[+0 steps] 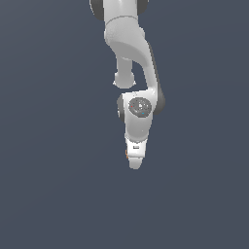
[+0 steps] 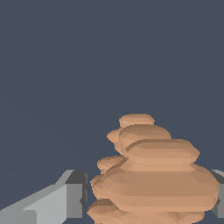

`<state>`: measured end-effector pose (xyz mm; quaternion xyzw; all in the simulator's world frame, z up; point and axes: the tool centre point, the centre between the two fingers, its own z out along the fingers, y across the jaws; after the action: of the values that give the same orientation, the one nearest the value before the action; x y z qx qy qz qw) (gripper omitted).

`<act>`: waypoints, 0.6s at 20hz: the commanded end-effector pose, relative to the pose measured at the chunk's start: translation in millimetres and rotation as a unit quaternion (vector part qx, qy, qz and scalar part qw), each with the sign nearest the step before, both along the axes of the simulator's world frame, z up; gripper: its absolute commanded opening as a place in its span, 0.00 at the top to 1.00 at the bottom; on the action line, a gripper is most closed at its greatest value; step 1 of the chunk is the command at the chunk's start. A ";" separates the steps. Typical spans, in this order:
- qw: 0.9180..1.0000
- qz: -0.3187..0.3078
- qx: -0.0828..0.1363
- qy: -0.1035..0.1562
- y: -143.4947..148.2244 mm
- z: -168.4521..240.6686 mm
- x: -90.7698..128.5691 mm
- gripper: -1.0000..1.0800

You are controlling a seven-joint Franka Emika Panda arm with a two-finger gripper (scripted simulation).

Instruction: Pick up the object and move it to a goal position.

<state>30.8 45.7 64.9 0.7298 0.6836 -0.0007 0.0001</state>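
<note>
The object (image 2: 153,179), a lumpy orange-tan blob with stacked ridges, fills the space between my two grey fingers (image 2: 72,194) in the wrist view. My gripper (image 2: 148,197) is shut on it, one finger at each flank. In the exterior view the white gripper (image 1: 134,164) points down below the arm. Only a thin orange sliver of the object (image 1: 127,154) peeks out at the gripper's edge on the exterior view's left; the rest is hidden behind the hand.
A plain dark blue-grey background surrounds the arm in both views. The white arm (image 1: 129,44) comes down from the top of the exterior view. No other objects or edges show.
</note>
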 end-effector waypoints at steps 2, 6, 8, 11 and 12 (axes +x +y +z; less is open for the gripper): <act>1.000 0.000 0.000 -0.001 6.8 20.9 -6.0 1.00; 1.000 0.001 -0.001 0.000 17.3 53.2 -16.0 1.00; 1.000 0.001 -0.001 0.000 23.6 72.9 -22.0 1.00; 1.000 0.001 -0.001 0.000 34.0 105.0 -31.7 1.00; 1.000 0.001 -0.002 0.000 37.9 115.9 -35.1 1.00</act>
<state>1.1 77.9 164.2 0.7293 0.6842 -0.0014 0.0010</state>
